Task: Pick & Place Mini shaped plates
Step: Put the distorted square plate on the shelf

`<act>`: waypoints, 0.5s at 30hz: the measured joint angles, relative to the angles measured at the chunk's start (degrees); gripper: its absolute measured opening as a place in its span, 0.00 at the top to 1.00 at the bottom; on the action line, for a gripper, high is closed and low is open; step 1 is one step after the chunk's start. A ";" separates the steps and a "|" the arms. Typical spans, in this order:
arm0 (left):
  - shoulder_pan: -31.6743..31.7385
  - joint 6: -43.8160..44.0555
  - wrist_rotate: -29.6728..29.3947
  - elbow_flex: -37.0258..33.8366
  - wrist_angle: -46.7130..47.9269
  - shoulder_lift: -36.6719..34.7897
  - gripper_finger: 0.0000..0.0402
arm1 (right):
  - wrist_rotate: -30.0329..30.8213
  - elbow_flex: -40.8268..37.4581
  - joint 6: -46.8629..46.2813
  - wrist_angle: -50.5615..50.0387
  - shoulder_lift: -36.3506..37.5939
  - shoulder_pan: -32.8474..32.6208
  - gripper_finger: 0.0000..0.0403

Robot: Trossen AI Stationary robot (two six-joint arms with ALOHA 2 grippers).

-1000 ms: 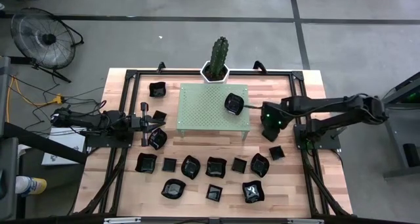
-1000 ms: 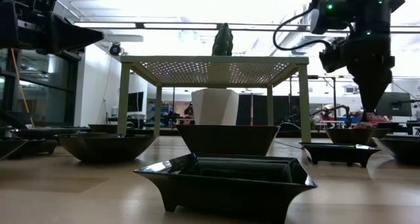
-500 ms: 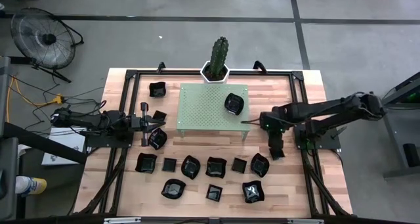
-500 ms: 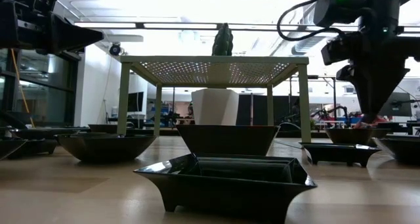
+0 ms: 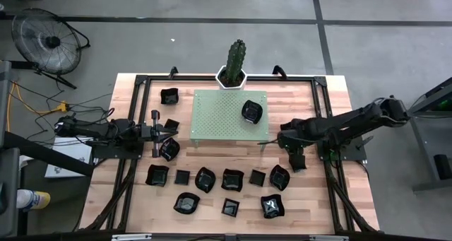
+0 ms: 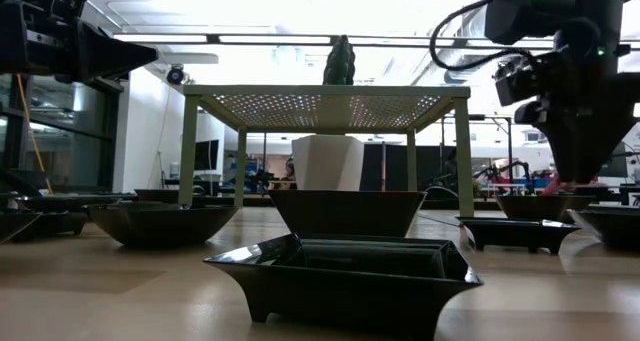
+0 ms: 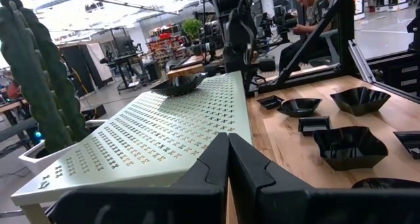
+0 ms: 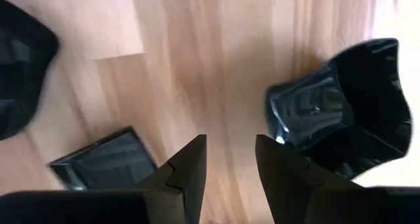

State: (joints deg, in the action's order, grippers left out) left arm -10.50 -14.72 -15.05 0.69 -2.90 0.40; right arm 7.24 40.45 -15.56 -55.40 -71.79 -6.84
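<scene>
Most of the mini shaped plates (image 5: 232,179) lie in loose rows on the near half of the wooden desk (image 5: 318,206); the right claw (image 5: 297,158) hangs over the desk's right side with its fingers (image 8: 186,165) partly apart and empty, a small square plate (image 8: 105,159) and a wavy plate (image 8: 341,102) just below; one plate (image 5: 252,112) sits on the green stand (image 5: 219,117); the left claw (image 5: 157,133) waits at the left, closed; a cactus (image 5: 235,59) stands farthest.
</scene>
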 joint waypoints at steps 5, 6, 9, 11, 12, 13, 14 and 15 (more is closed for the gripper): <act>0.00 0.00 0.00 -0.02 -0.02 -0.02 1.00 | 1.89 0.00 -0.85 0.08 -1.92 -0.04 0.69; 0.00 0.00 0.00 -0.02 -0.01 0.00 1.00 | 2.88 0.00 -1.32 0.12 -2.25 -0.04 0.69; -0.02 0.00 0.00 -0.02 -0.01 0.00 1.00 | 5.62 0.00 -2.39 0.13 -3.33 0.09 0.69; -0.01 0.00 0.00 -0.02 -0.02 -0.01 1.00 | 6.29 0.00 -2.55 0.13 -4.17 0.12 0.69; 0.00 0.00 0.00 -0.02 -0.02 -0.01 1.00 | 6.19 0.00 -2.55 0.11 -4.57 0.12 0.69; -0.01 0.00 0.00 -0.02 -0.01 -0.02 1.00 | 6.17 0.00 -2.55 0.17 -5.02 0.12 0.69; 0.00 0.00 0.00 -0.02 0.00 0.00 1.00 | 6.15 0.00 -2.55 0.16 -5.43 0.10 0.69; -0.02 0.00 -0.02 -0.02 -0.02 0.00 1.00 | 6.14 0.00 -2.55 0.15 -5.90 0.10 0.69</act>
State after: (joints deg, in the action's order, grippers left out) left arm -10.52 -14.72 -15.07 0.67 -2.92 0.40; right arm 13.39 40.45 -18.11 -55.24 -77.69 -6.74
